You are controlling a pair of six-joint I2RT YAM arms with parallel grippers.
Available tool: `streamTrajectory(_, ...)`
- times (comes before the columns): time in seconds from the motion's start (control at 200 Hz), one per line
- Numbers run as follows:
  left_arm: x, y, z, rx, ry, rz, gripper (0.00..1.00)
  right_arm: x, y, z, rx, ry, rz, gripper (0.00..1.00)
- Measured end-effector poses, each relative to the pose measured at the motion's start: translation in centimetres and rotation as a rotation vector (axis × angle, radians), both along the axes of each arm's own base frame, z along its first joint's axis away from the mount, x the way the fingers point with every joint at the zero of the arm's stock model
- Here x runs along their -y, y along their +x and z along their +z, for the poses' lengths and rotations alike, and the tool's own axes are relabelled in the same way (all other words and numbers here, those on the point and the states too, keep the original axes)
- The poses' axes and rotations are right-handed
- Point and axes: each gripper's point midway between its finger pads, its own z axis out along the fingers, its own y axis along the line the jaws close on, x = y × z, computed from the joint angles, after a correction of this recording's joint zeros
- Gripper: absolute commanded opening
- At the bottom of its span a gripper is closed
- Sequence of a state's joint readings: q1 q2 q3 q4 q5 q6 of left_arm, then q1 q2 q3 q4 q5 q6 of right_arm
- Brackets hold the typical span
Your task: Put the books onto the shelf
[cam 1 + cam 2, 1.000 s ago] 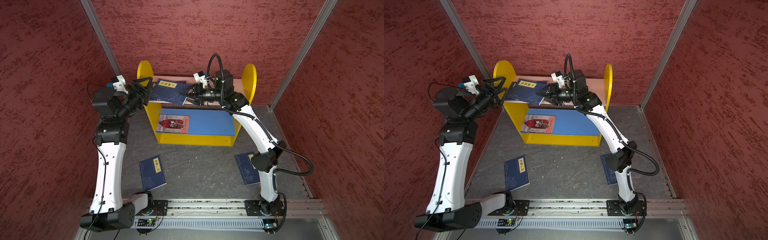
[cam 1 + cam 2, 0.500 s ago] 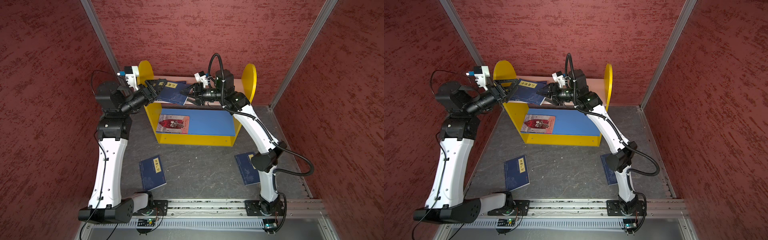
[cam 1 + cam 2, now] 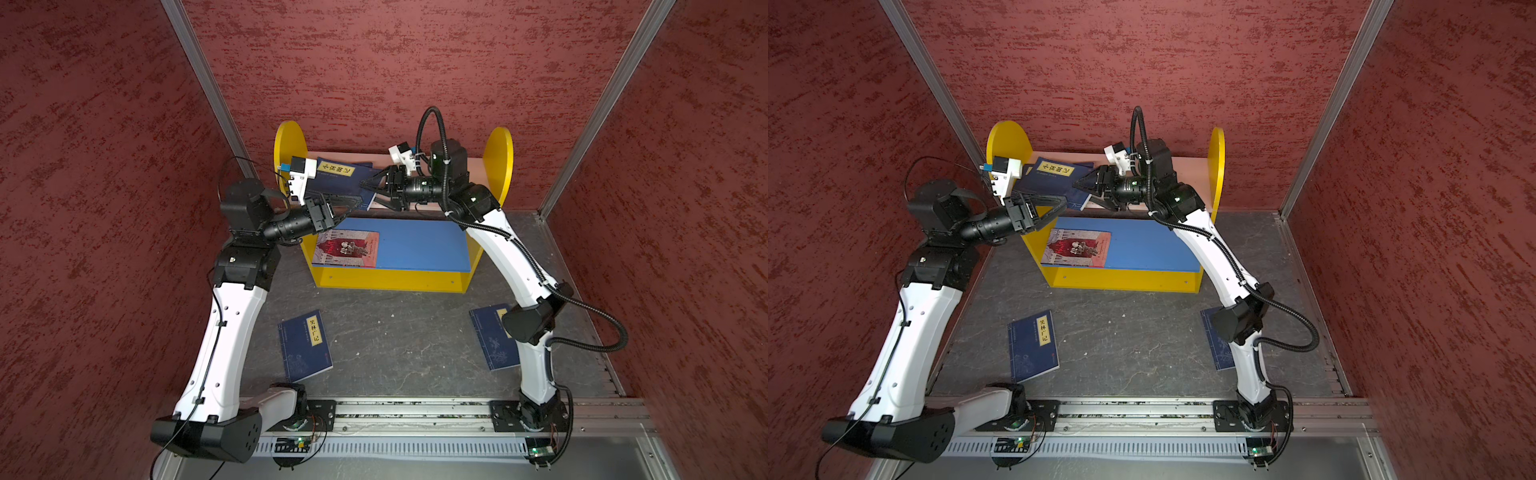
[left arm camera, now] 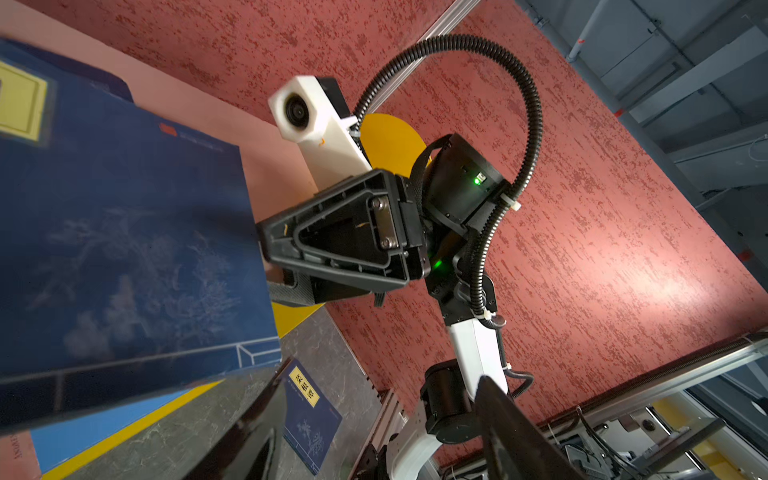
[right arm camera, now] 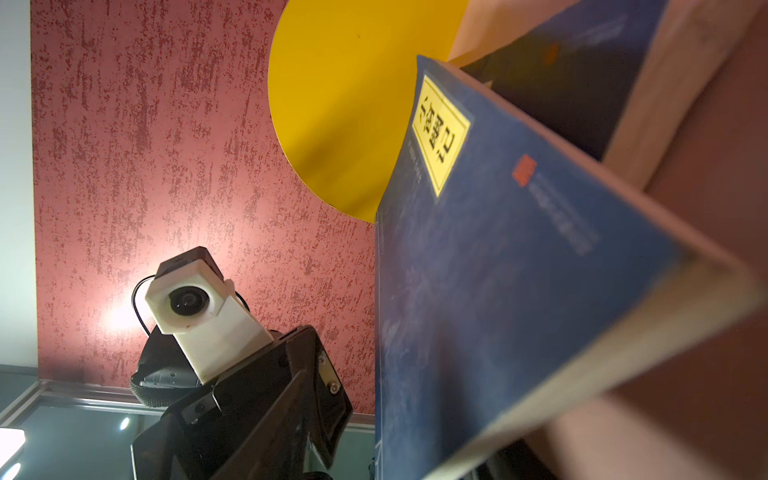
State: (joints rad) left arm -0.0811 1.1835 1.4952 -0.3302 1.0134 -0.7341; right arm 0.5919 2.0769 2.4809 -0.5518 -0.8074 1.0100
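The shelf (image 3: 390, 280) (image 3: 1125, 280) stands at the back. A red book (image 3: 347, 248) (image 3: 1077, 248) lies on its blue lower board. Two navy books lie stacked on the pink upper board, the top one (image 3: 336, 178) (image 3: 1054, 172) (image 5: 498, 291) overhanging the front. My left gripper (image 3: 353, 204) (image 3: 1059, 210) (image 4: 382, 382) is open in front of that overhang. My right gripper (image 3: 368, 194) (image 3: 1082, 194) is open, its jaws above and below the stack's right corner. Two more navy books lie on the floor: one left (image 3: 305, 345) (image 3: 1032, 345), one right (image 3: 492, 340) half hidden by my right arm.
Red textured walls with aluminium posts (image 3: 208, 87) close in the back and both sides. The rail (image 3: 415, 411) carrying both arm bases runs along the front. Bare grey floor (image 3: 399, 332) lies between the two loose books.
My left gripper has swung right, from beside the shelf's left panel to the front edge of the upper board. The right gripper's jaws have widened slightly. The books have not moved.
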Motion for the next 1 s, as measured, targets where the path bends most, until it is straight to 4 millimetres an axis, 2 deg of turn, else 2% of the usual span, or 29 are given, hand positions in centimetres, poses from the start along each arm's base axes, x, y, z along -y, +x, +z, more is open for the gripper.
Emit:
streamTrajectory(0.135,0.2,-0.6,-0.8,-0.029,-0.007,-0.014,0.72,0.0,0.0,0.0,0.0,0.0,0.0,0.57)
streamTrajectory(0.321,0.7,-0.3,-1.7,-0.053,-0.006,-0.027,0.72,0.0,0.0,0.0,0.001,0.0,0.0,0.57)
streamTrajectory(0.646,1.2,2.5,-2.7,-0.089,-0.011,0.008,0.73,0.0,0.0,0.0,0.002,0.0,0.0,0.58)
streamTrajectory(1.002,0.6,3.7,-1.9,-0.056,-0.019,0.081,0.73,0.2,0.0,0.0,0.006,-0.009,-0.008,0.61)
